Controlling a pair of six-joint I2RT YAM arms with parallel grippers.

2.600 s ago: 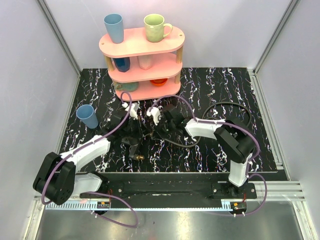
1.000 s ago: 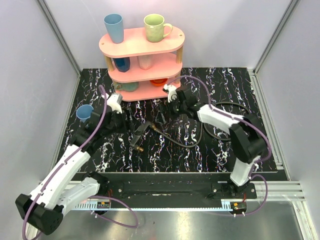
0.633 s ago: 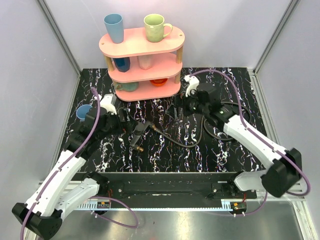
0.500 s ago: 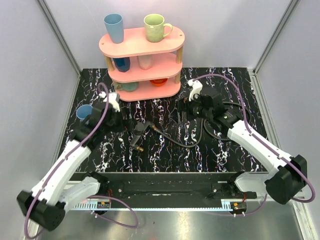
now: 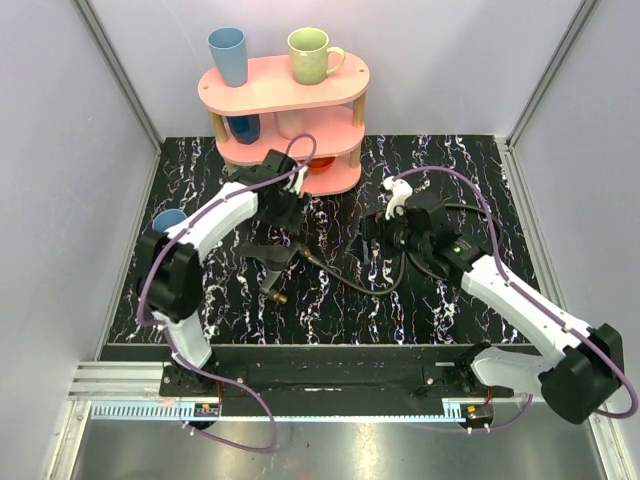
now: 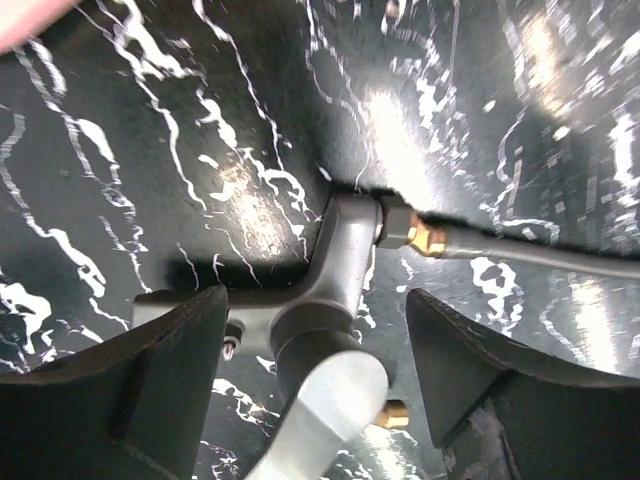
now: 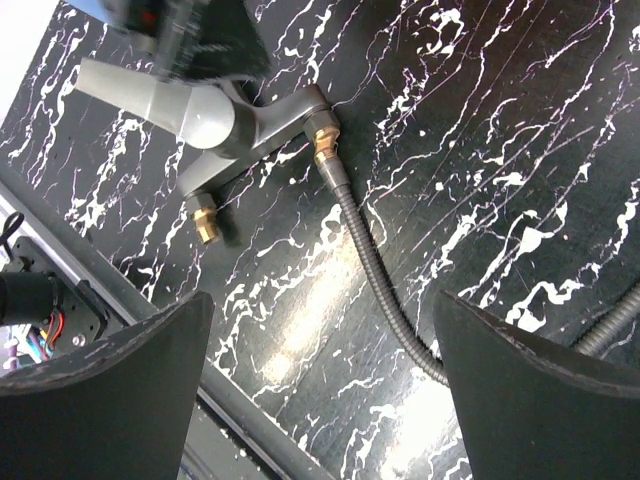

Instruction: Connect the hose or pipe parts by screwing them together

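Change noted: the left arm is no longer hanging out at the 9 o'clock side of the black marbled mat (image 5: 450, 160). It is now reaching in from the left. The left gripper (image 6: 315, 310) is hovering directly over the grey nozzle piece (image 5: 272, 262). Its jaws are standing wide on either side of the body, gripping nothing.

The right gripper (image 5: 370, 236) is sitting further out at 3 o'clock of the nozzle than a second ago, fully spread and empty.

The nozzle piece is lying flat on the mat, left of centre. The grey hose (image 5: 352, 287) is leaving it toward 4 o'clock and looping off to the right. The brass nut (image 6: 421, 237) is sitting flush against the nozzle's side port. A second brass stub (image 7: 205, 226) is pointing toward 6 o'clock, unattached.

Reading: the joint is looking seated; how tight the thread is cannot be told. The left gripper appears to be lining up to grasp the nozzle body.
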